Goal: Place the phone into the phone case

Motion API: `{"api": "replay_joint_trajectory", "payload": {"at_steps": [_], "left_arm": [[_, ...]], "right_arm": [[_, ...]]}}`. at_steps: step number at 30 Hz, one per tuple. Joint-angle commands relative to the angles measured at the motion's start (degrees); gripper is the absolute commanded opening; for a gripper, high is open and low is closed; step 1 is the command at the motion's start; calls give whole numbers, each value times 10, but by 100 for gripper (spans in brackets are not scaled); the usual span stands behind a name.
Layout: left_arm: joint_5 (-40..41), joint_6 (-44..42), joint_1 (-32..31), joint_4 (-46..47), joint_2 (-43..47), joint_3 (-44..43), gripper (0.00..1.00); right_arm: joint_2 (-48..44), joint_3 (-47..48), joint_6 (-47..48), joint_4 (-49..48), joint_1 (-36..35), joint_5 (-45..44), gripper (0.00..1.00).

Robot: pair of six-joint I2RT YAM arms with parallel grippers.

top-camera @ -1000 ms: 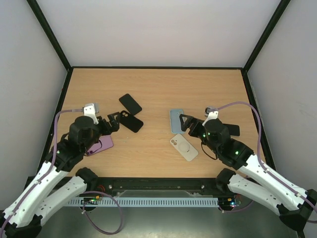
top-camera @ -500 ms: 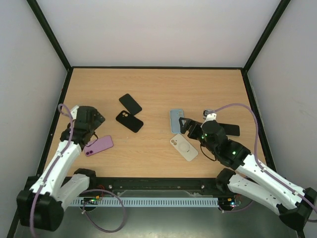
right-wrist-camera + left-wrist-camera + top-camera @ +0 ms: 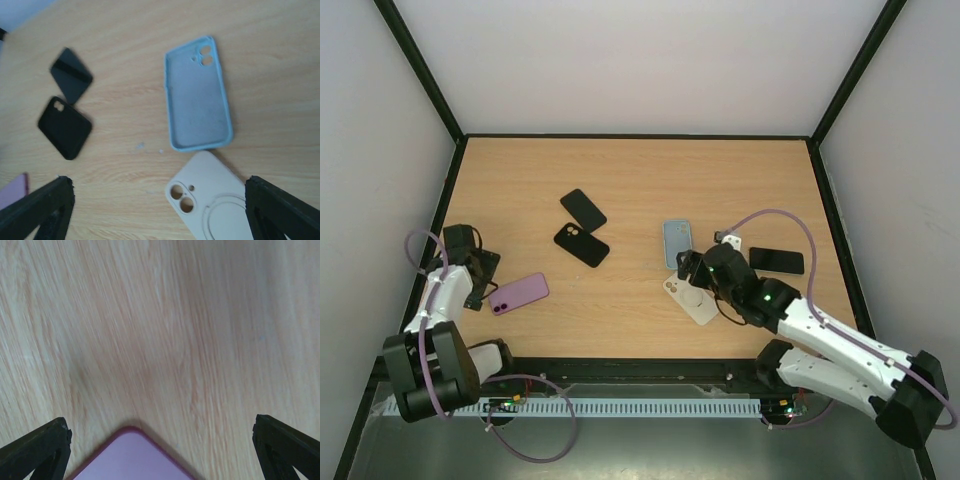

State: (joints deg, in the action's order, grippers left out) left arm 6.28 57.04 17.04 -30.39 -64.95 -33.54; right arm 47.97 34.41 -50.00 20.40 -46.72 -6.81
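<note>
On the bench (image 3: 640,180), the blue case (image 3: 198,97) lies hollow side up just ahead of the right jaws, which are spread wide and empty with a cream case (image 3: 212,200) between them. A black phone (image 3: 776,261) lies beside that arm. The left jaws, also spread and empty, straddle the corner of a purple phone (image 3: 132,457).

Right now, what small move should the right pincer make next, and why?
I would probably lower the open right pincer a little toward the cream case. In the wrist view the case lies close below the pincer, back up with its camera holes showing, next to the empty blue case. Lying that way it likely cannot take a phone until it is turned over.
</note>
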Motion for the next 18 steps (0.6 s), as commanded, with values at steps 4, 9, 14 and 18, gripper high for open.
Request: {"api": "replay_joint_trajectory", "payload": {"at_steps": [4,9,14,18], "left_arm": [[-25,34,4,-28,27,22,99],[-37,66,4,-42,58,41,99],[-60,94,4,-49,91,54,99],[-90,141,3,-76,137,81,98]], "right_arm": [[91,8,9,46,2,-50,82],[152,17,59,23,2,-34,81],[228,47,98,9,2,-37,81],[302,73,120,-7,1,1,72]]}}
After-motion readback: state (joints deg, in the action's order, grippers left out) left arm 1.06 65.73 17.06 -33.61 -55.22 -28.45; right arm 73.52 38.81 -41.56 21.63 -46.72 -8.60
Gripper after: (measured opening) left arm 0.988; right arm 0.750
